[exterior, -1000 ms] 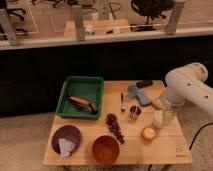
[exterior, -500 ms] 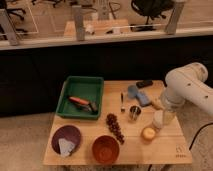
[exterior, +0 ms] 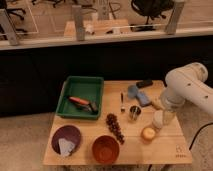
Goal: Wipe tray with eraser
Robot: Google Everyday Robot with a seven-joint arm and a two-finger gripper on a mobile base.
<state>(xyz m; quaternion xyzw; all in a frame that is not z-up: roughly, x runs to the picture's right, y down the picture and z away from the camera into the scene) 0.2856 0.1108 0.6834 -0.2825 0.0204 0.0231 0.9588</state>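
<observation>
The green tray (exterior: 67, 93) sits at the table's back left, with an orange-red tool (exterior: 78, 101) lying inside it. The eraser (exterior: 144, 83), a small black block, lies near the back edge on the right. My white arm reaches in from the right. The gripper (exterior: 161, 119) hangs high over the table's right side, in front of the eraser and far to the right of the tray. It looks open, with nothing in it.
Blue-grey pads (exterior: 137, 94) lie just in front of the eraser. A metal cup (exterior: 134, 112), a dark utensil (exterior: 122, 101) and grapes (exterior: 115, 127) fill the middle. A purple plate (exterior: 66, 136), an orange bowl (exterior: 105, 148) and a small yellow cup (exterior: 148, 133) line the front.
</observation>
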